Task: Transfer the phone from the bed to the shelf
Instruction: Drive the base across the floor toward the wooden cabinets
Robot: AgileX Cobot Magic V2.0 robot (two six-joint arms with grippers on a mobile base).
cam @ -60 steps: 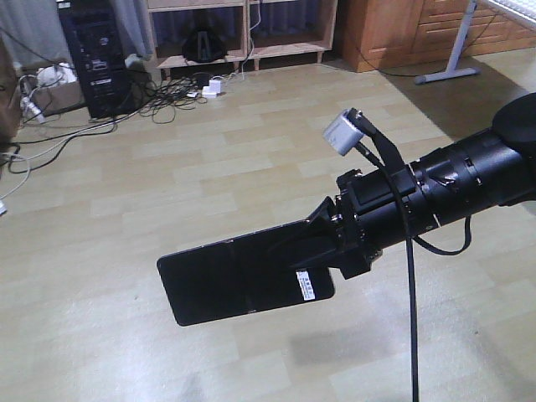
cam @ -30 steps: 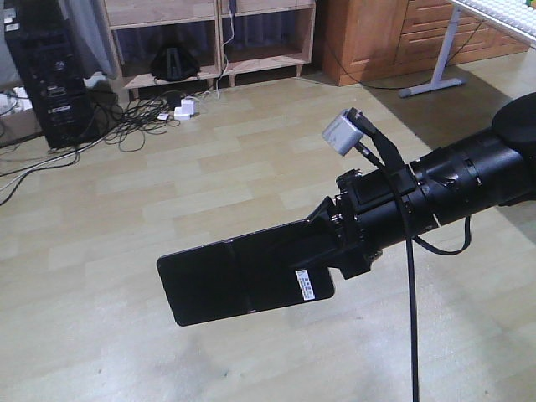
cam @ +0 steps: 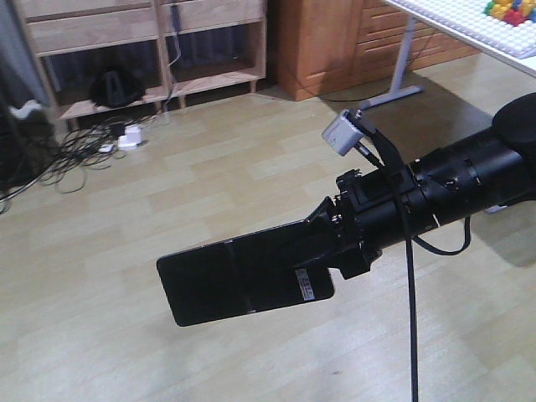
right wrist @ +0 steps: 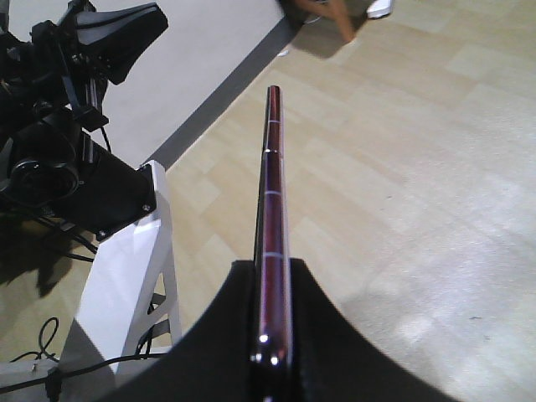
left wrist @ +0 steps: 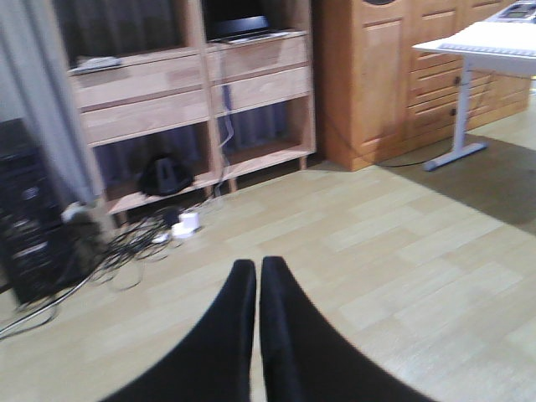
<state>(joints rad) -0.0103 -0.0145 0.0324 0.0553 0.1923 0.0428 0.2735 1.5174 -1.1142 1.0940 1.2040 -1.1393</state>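
**Phone held out over the floor**

The right hand reaches in from the right edge and clamps one end of the phone, which juts out to the left, flat face to the camera, in the air above the pale plank floor. A white sticker sits near the gripped end. A small grey camera rides on the black wrist. Across the room stands the shelf, with tangled cables at its foot, an orange-brown cabinet beside it and a white tabletop at top right.
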